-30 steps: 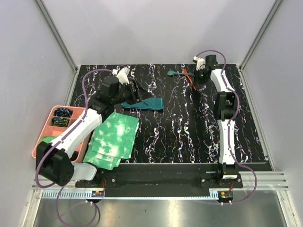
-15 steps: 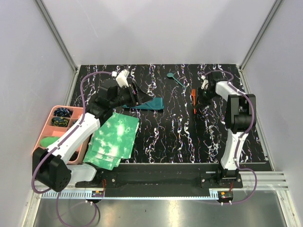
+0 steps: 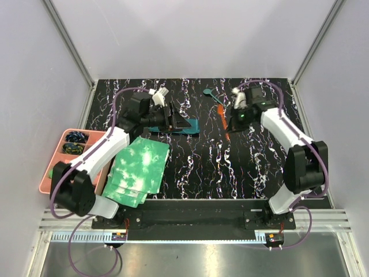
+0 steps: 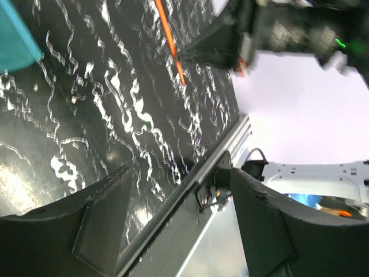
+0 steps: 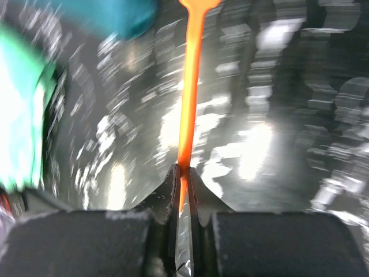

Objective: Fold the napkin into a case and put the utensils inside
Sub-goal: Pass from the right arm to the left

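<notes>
Right tool (image 5: pixel 183 172): clamped on orange-red utensil (image 5: pixel 191 86). Left tool (image 4: pixel 180 179): fingers apart, empty, beside teal case (image 3: pixel 188 127).

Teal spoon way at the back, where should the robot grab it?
The teal spoon lies flat on the table, so come straight down and pinch across its thin handle. The round bowl looks too wide and low to grip well.

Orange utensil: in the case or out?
Out. Fingers of the right gripper pinch the orange utensil, apart from the teal case.
</notes>
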`<act>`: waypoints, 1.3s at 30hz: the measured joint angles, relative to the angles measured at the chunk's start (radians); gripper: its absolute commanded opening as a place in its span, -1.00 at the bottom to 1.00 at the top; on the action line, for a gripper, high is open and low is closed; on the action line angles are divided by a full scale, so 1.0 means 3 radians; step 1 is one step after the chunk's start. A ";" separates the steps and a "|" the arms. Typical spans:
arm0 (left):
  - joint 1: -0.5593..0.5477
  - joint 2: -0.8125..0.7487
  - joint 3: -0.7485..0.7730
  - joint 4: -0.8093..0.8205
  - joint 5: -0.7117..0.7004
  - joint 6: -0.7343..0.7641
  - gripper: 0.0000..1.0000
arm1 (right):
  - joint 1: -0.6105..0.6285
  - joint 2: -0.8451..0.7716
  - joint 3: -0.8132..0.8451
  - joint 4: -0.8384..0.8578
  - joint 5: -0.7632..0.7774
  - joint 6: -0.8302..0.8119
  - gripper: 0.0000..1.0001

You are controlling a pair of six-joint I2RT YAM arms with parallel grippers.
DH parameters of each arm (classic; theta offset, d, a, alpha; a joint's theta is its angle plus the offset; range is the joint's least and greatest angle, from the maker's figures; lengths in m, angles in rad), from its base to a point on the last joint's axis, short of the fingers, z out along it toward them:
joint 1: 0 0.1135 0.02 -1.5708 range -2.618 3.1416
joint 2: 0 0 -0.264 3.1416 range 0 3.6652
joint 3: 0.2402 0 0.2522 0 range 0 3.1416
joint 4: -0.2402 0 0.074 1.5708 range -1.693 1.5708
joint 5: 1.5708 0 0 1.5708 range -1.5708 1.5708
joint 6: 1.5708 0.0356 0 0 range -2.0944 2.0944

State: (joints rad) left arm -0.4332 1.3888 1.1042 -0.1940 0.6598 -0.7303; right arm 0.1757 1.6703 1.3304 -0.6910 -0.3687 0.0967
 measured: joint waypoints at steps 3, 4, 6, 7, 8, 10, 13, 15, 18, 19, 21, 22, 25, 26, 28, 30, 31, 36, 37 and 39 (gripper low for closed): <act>0.0099 0.0242 0.0104 -0.0148 0.0184 0.0028 0.41 | 0.0481 -0.0132 -0.0081 -0.0018 -0.0083 -0.0181 -1.00; 0.0139 0.0292 0.0121 -0.0201 0.0224 0.0067 0.40 | 0.0635 -0.0175 -0.0118 -0.0015 -0.0122 -0.0249 -1.00; 0.0217 0.0318 0.0122 -0.0362 0.0217 0.0164 0.41 | 0.0921 -0.0256 -0.0201 -0.0018 -0.0205 -0.0371 -1.00; 0.0244 0.0304 0.0122 -0.0445 0.0193 0.0242 0.41 | 0.1029 -0.0286 -0.0239 -0.0019 -0.0234 -0.0429 -1.00; 0.0275 0.0276 0.0122 -0.0537 0.0134 0.0333 0.41 | 0.1127 -0.0309 -0.0270 -0.0022 -0.0248 -0.0479 -1.00; 0.0320 0.0188 0.0122 -0.0740 0.0008 0.0529 0.38 | 0.1289 -0.0333 -0.0312 -0.0032 -0.0257 -0.0580 -1.00; 0.0371 0.0074 0.0122 -0.0983 -0.0071 0.0754 0.34 | 0.1479 -0.0364 -0.0345 -0.0036 -0.0254 -0.0696 -1.00; 0.0420 0.0025 0.0103 -0.1095 -0.0058 0.0875 0.26 | 0.1591 -0.0408 -0.0354 -0.0037 -0.0258 -0.0765 -1.00; 0.0474 0.0015 0.0022 -0.1162 -0.0003 0.0979 0.23 | 0.1694 -0.0491 -0.0354 -0.0042 -0.0261 -0.0851 -1.00; 0.0487 0.0015 -0.0017 -0.1174 0.0008 0.1002 0.22 | 0.1715 -0.0511 -0.0354 -0.0043 -0.0261 -0.0872 -1.00; 0.0488 0.0017 -0.0067 -0.1228 0.0042 0.1035 0.11 | 0.1755 -0.0537 -0.0354 -0.0045 -0.0259 -0.0907 -1.00; 0.0488 0.0018 -0.0075 -0.1251 0.0064 0.1043 0.10 | 0.1773 -0.0542 -0.0354 -0.0046 -0.0259 -0.0918 -1.00; 0.0488 0.0018 -0.0084 -0.1203 0.0165 0.1024 0.08 | 0.1823 -0.0544 -0.0354 -0.0052 -0.0259 -0.0946 -1.00; 0.0491 0.0018 -0.0095 -0.1164 0.0202 0.1007 0.06 | 0.1835 -0.0544 -0.0354 -0.0058 -0.0259 -0.0950 -1.00; 0.0497 0.0018 -0.0123 -0.1099 0.0253 0.0959 0.02 | 0.1845 -0.0546 -0.0354 -0.0065 -0.0258 -0.0959 -1.00; 0.0501 0.0018 -0.0144 -0.1063 0.0291 0.0937 0.01 | 0.1850 -0.0547 -0.0354 -0.0071 -0.0258 -0.0960 -1.00; 0.0501 0.0018 -0.0156 -0.1039 0.0308 0.0931 0.01 | 0.1853 -0.0547 -0.0354 -0.0071 -0.0257 -0.0961 -1.00; 0.0501 0.0038 -0.0200 -0.1003 0.0350 0.0902 -0.06 | 0.1873 -0.0547 -0.0354 -0.0075 -0.0257 -0.0964 -1.00; 0.0501 0.0048 -0.0203 -0.1002 0.0355 0.0896 -0.10 | 0.1879 -0.0547 -0.0354 -0.0075 -0.0257 -0.0966 -1.00; 0.0501 0.0093 -0.0205 -0.0997 0.0361 0.0895 -0.19 | 0.1893 -0.0547 -0.0354 -0.0076 -0.0257 -0.0970 -1.00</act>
State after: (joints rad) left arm -0.2829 1.4166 1.0428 -0.4931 0.7681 -0.4618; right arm 0.7437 1.5063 1.2243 -0.7139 -0.4458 -0.1944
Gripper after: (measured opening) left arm 0.457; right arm 0.084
